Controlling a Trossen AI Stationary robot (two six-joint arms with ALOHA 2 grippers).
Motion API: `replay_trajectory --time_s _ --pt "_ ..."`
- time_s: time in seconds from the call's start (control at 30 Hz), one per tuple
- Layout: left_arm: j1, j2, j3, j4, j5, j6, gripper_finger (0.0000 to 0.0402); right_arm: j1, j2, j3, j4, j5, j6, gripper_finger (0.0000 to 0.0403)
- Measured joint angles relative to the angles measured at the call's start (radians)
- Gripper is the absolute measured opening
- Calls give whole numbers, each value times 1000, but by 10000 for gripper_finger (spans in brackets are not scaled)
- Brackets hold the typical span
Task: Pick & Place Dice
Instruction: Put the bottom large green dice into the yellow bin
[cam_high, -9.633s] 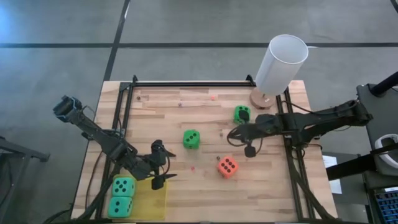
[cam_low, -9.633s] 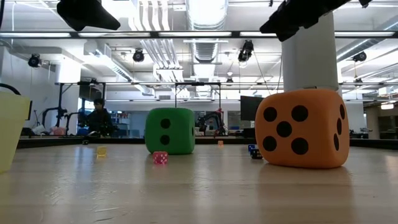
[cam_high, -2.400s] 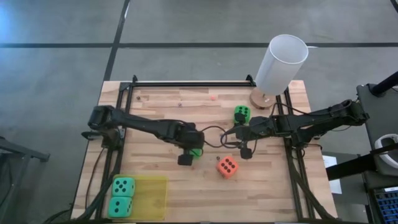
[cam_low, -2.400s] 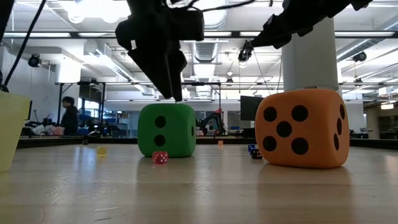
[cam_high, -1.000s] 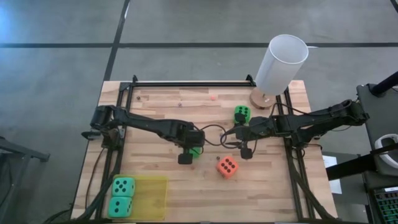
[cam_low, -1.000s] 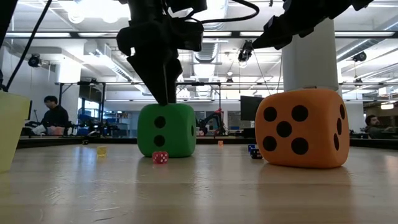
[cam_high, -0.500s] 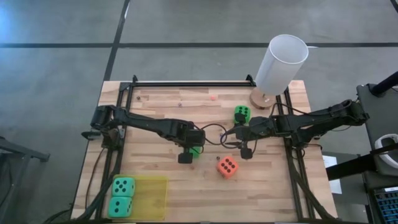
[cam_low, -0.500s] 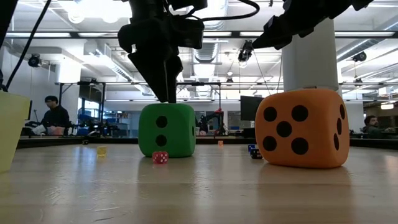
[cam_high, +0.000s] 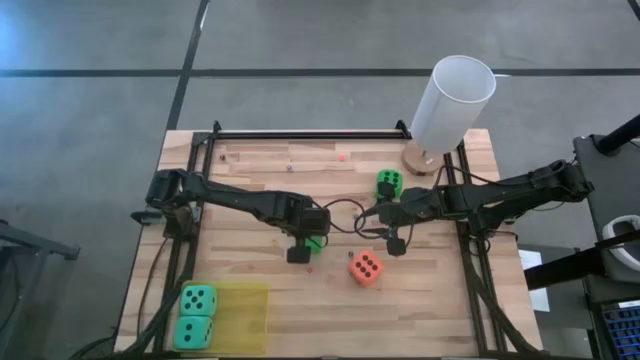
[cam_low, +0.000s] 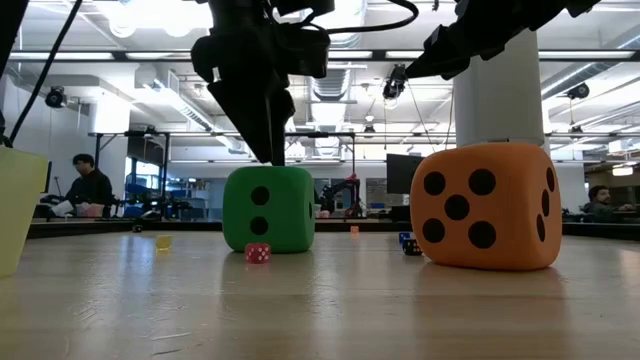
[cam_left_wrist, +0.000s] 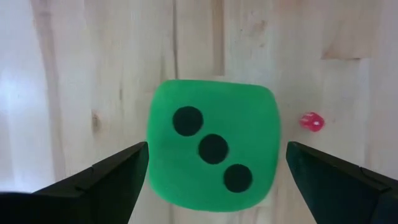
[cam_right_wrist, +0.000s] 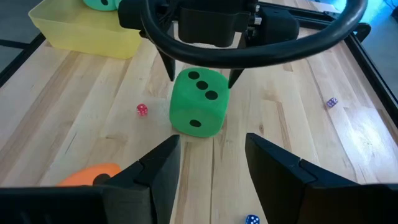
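A green die (cam_left_wrist: 211, 152) rests on the wooden table (cam_high: 250, 190) near its middle, three pips up. My left gripper (cam_low: 272, 155) points down over it, open, one finger on either side of its top. My right gripper (cam_high: 384, 228) hovers open just to the right of this die, above the table. An orange-red die (cam_high: 365, 267) lies nearer the front edge. A second green die (cam_high: 389, 183) sits farther back. Two teal dice (cam_high: 196, 314) lie at the left end of the yellow tray (cam_high: 240, 315).
A tall white cylinder (cam_high: 452, 100) stands on a wooden foot at the back right corner. Tiny dice lie scattered: a red one (cam_left_wrist: 311, 122) beside the green die, blue ones (cam_right_wrist: 331, 102) farther right. Black rails (cam_high: 300, 134) frame the table. People sit in the room behind.
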Motion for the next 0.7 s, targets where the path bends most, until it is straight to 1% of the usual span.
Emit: replay_trajectory --time_s 0.47,0.7 --pt "0 4 -7 1 8 3 382 0 0 0 0 0 0 180" --pt "1 4 -30 17 3 10 381 0 0 0 0 0 0 180"
